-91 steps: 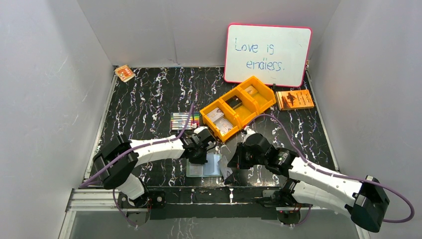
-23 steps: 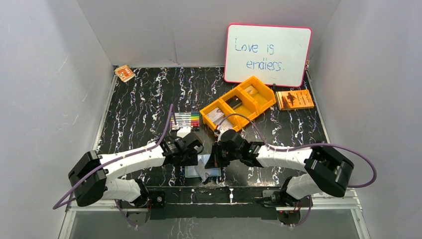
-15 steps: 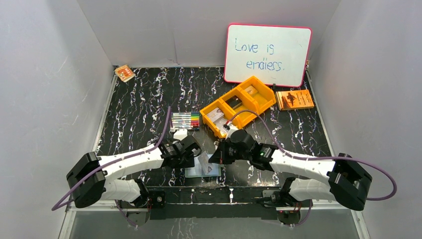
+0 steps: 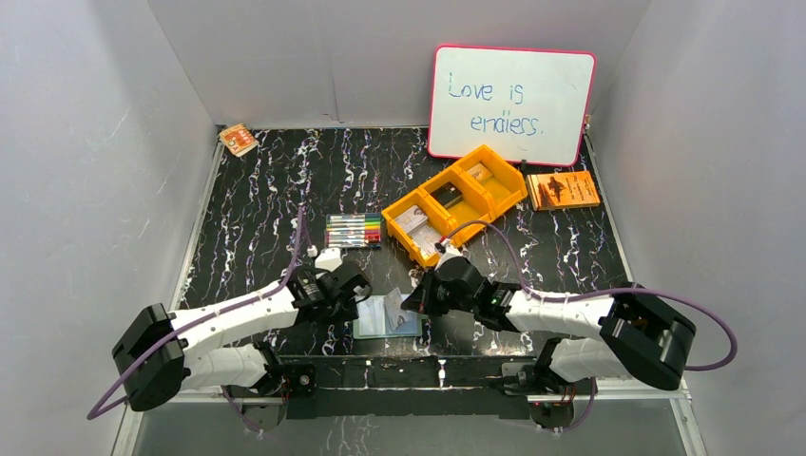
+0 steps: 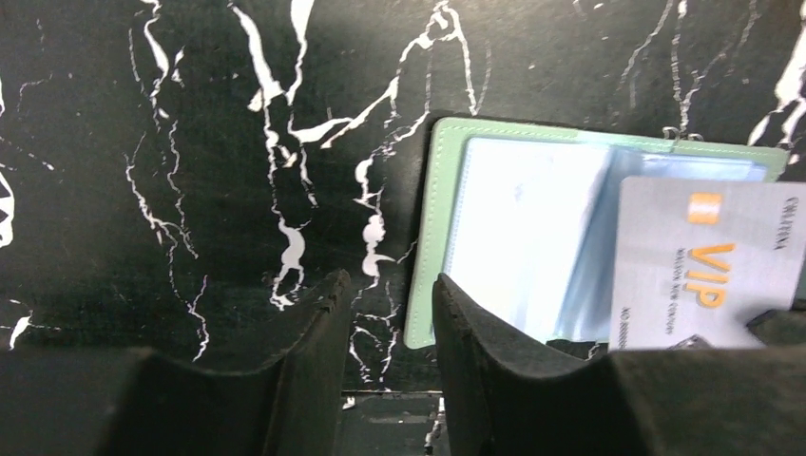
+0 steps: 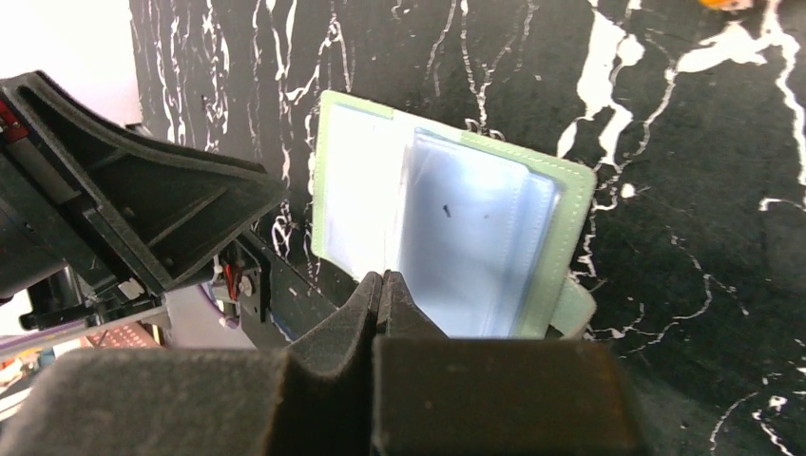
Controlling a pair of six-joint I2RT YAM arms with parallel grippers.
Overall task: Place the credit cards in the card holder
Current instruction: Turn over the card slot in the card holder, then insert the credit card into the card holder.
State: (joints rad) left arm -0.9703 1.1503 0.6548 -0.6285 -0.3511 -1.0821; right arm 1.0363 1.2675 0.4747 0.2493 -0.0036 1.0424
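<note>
The card holder (image 4: 380, 318) lies open near the front edge, pale green with blue-grey pockets (image 5: 518, 242). A pale grey VIP credit card (image 5: 708, 275) stands over its right half, and my right gripper (image 6: 380, 281) is shut on that card's lower edge. From the right wrist the card shows only edge-on above the open card holder (image 6: 475, 228). My left gripper (image 5: 390, 299) is open just left of the holder, nothing between its fingers. From above, the left gripper (image 4: 358, 289) and right gripper (image 4: 412, 302) flank the holder. More cards (image 4: 411, 220) lie in the orange bin.
The orange three-compartment bin (image 4: 480, 223) stands behind the right gripper. A pack of markers (image 4: 354, 229) lies behind the left gripper. At the back are a whiteboard (image 4: 511, 104), an orange booklet (image 4: 563, 190) to the right and a small packet (image 4: 238, 140) to the left.
The left arm has drawn back to the left, off the holder, and its jaws have opened wider. The right gripper has brought the card down over the open holder's right half.
</note>
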